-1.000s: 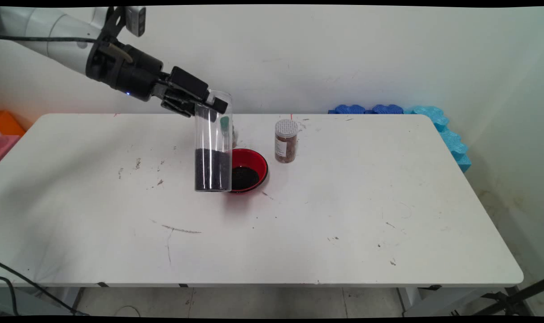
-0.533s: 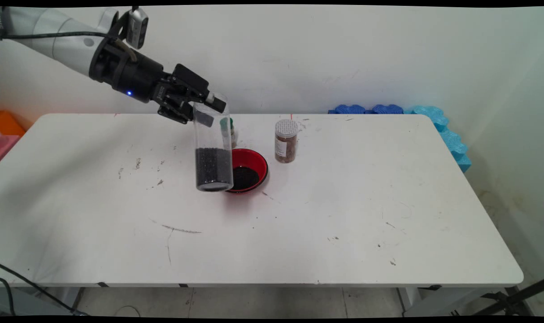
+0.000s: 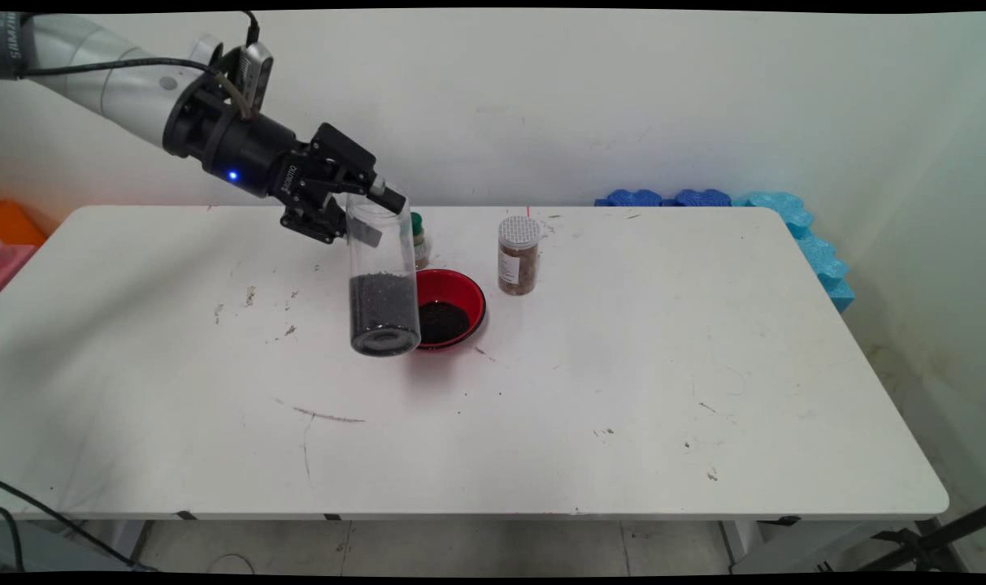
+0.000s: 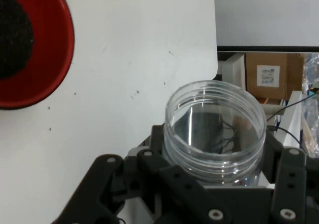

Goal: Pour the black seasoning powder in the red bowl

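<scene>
1. One gripper [image 3: 361,213], clenched round the neck of a clear jar [image 3: 383,280], holds it lidless, nearly upright and clear of the white table [image 3: 623,366].
2. Dark granules fill the jar's lower part; its upper part is empty.
3. Just beside the jar's base, below the gripper, a red bowl [image 3: 452,307] already holds dark granules.
4. Beyond the bowl stand a brown-filled spice jar [image 3: 518,255] and a small green-capped bottle [image 3: 418,240].
</scene>
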{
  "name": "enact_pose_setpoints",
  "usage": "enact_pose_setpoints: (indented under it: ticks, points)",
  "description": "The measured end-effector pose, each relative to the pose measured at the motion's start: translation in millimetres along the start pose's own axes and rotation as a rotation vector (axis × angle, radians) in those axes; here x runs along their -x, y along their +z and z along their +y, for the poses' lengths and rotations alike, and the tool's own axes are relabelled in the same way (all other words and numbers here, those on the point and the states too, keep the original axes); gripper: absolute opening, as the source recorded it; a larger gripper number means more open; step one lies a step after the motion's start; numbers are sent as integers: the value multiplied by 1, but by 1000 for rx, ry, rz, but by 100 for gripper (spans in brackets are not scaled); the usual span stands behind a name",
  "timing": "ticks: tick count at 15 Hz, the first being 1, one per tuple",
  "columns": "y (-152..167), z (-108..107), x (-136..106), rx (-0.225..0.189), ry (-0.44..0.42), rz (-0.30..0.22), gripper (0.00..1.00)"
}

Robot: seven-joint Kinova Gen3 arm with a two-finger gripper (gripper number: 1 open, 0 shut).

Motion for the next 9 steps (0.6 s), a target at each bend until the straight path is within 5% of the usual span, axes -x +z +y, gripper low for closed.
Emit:
enact_pose_setpoints:
  ticks: [9]
  points:
    - [-1,-14,-11,12,-159,3,0]
